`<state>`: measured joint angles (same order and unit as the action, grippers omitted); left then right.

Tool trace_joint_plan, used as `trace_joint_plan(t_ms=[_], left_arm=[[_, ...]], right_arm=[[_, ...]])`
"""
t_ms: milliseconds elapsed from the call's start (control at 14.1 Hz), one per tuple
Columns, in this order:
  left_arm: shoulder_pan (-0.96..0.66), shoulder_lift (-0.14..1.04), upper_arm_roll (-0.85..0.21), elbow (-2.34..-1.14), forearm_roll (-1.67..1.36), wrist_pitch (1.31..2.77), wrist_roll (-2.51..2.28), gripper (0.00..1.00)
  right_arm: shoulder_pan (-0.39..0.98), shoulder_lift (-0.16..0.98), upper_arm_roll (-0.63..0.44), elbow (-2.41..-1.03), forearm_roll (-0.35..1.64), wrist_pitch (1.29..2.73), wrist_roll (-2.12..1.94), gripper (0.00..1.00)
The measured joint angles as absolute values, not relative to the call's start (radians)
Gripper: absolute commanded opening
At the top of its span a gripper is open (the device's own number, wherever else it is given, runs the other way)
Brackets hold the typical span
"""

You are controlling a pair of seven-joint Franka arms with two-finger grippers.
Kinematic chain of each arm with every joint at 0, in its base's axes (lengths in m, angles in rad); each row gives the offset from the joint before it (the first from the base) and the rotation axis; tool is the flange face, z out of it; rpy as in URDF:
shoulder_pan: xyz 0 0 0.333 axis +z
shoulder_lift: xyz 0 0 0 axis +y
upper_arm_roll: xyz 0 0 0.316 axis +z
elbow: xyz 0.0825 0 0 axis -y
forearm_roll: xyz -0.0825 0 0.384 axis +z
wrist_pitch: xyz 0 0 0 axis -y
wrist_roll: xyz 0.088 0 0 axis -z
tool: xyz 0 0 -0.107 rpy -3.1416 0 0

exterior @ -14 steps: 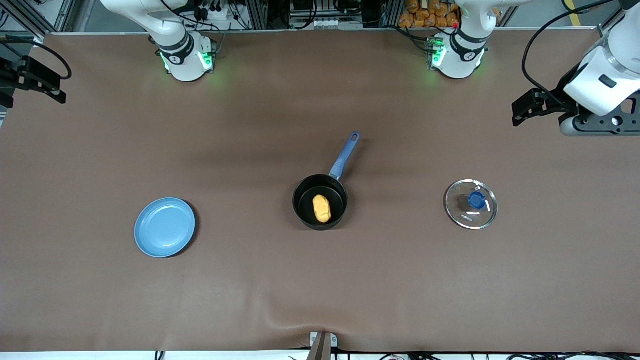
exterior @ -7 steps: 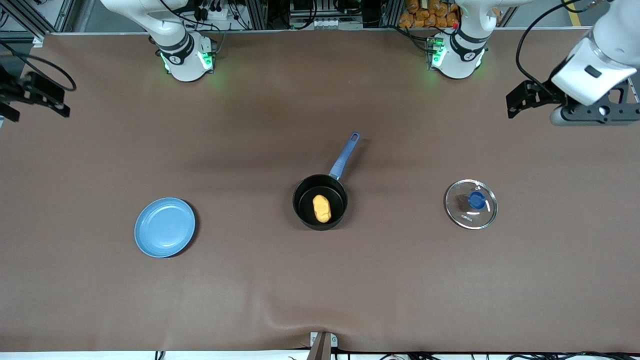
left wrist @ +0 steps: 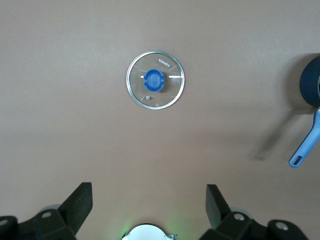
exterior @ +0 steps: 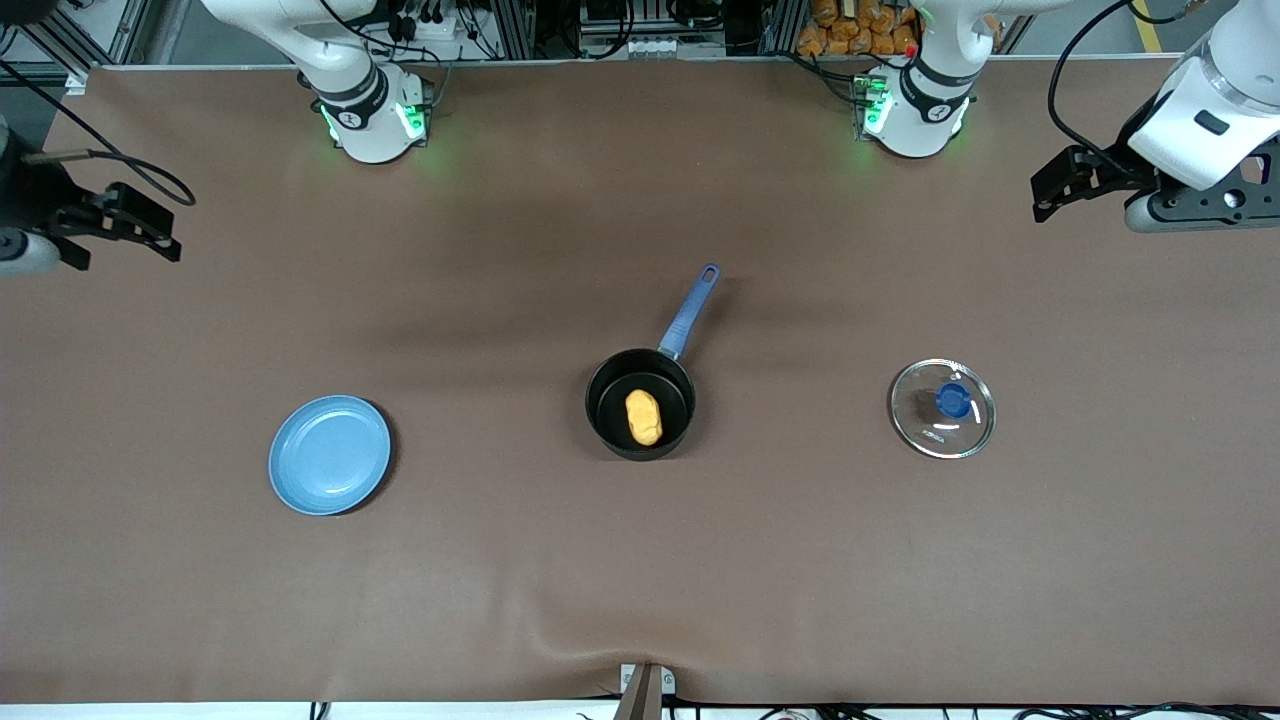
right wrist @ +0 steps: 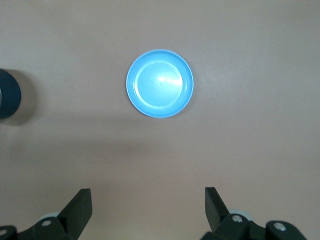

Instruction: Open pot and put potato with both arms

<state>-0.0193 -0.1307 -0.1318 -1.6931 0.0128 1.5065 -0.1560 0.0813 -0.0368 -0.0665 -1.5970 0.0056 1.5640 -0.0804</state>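
The black pot (exterior: 640, 404) with a long blue handle (exterior: 688, 313) stands open at the table's middle. The yellow-orange potato (exterior: 643, 417) lies inside it. The glass lid with a blue knob (exterior: 943, 407) lies flat on the table toward the left arm's end, and also shows in the left wrist view (left wrist: 155, 80). My left gripper (exterior: 1064, 186) hangs open and empty high over the left arm's end of the table (left wrist: 148, 200). My right gripper (exterior: 125, 226) hangs open and empty high over the right arm's end (right wrist: 148, 202). The pot's rim shows at the edge of both wrist views (left wrist: 311, 80) (right wrist: 9, 93).
A flat light-blue plate (exterior: 329, 454) lies toward the right arm's end of the table, seen also in the right wrist view (right wrist: 159, 83). The brown table cover (exterior: 640, 560) has a small wrinkle at the edge nearest the front camera.
The right gripper has come down a little, still high over the table's end. The left gripper has shifted slightly toward the bases' side. Pot, potato, lid and plate have not moved.
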Motion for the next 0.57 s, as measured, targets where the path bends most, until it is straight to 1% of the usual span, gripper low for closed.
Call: trace_joint_plan(t_ms=[567], left_arm=[[-0.009,-0.113,-0.12,-1.668,0.013,1.517,-0.156,1.0]], right_arm=[[0.085,-0.02,-0.056,-1.578,0.013,1.571,-0.08,1.0]])
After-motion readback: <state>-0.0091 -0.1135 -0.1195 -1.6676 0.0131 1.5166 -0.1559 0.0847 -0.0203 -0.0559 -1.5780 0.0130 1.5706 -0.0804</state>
